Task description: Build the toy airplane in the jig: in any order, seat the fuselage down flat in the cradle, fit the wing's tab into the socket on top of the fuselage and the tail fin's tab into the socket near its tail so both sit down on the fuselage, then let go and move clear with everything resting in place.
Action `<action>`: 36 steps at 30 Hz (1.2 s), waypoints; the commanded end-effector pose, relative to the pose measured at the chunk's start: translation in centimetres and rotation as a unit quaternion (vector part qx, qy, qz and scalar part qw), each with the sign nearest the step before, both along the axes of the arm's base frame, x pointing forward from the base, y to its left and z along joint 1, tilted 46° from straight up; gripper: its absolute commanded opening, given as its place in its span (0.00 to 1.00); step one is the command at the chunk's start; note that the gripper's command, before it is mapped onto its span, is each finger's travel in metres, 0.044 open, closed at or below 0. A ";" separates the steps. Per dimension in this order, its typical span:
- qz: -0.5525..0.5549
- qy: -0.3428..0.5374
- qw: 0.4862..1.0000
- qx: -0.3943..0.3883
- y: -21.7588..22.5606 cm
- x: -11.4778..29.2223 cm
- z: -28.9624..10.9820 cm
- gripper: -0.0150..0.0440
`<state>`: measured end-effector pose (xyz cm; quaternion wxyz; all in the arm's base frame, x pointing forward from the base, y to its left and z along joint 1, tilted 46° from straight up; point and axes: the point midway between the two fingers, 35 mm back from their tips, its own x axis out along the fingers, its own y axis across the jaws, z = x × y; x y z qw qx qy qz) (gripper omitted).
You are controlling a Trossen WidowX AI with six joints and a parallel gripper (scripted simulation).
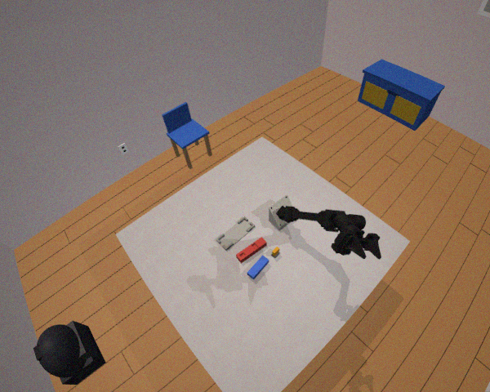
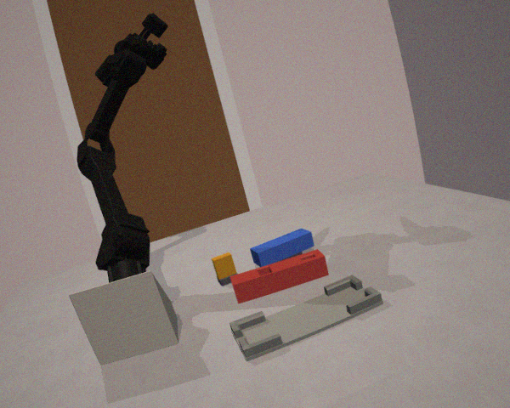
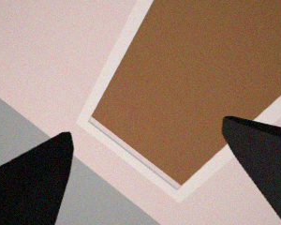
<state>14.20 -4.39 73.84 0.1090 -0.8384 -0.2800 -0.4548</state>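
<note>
A: Arm (image 2: 108,193) status?

B: Standing tall on its grey pedestal (image 2: 123,316), reared up and back, away from the parts. Gripper (image 3: 145,141) is spread wide with nothing between the 2 fingers. Wrist view looks past them at a wall and a brown door panel (image 3: 192,89).

A: Parts?

B: All 3 lie loose on the pale mat (image 1: 245,320), none in the jig. Red fuselage (image 2: 279,276) is flat on the mat, just beside the grey cradle (image 2: 303,316), roughly parallel to it, 2 sockets facing up. Blue wing (image 2: 282,246) sits right behind the fuselage from the exterior view; can't tell if they touch. Orange tail fin (image 2: 223,266) is upright near the fuselage end closest to the pedestal.

A: Cradle?

B: Holds nothing, end brackets bare. Sits between the fuselage and the blue chair (image 1: 184,131) side of the room. Blue cabinet (image 1: 399,92) is off in the far corner.
</note>
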 end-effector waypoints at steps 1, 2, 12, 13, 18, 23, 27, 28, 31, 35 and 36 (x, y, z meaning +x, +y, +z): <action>0.000 0.000 1.000 0.000 0.0 0.0 0.0 0.98; 0.002 0.001 1.000 0.002 -0.1 0.1 0.0 1.00; 0.075 0.112 0.979 0.155 -6.1 6.7 -3.2 1.00; 0.085 0.129 0.971 0.181 -7.1 7.7 -3.8 1.00; 0.122 0.202 0.927 0.291 -10.6 12.2 -7.4 1.00; 0.140 0.254 0.883 0.368 -13.3 15.3 -10.8 1.00; 0.157 0.313 0.812 0.466 -16.1 19.0 -15.9 1.00; 0.160 0.325 0.795 0.487 -16.6 19.7 -17.1 1.00; 0.167 0.364 0.730 0.554 -18.1 21.9 -21.5 1.00; 0.173 0.411 0.626 0.639 -19.5 24.1 -27.9 1.00; 0.174 0.421 0.598 0.659 -19.8 24.5 -29.5 1.00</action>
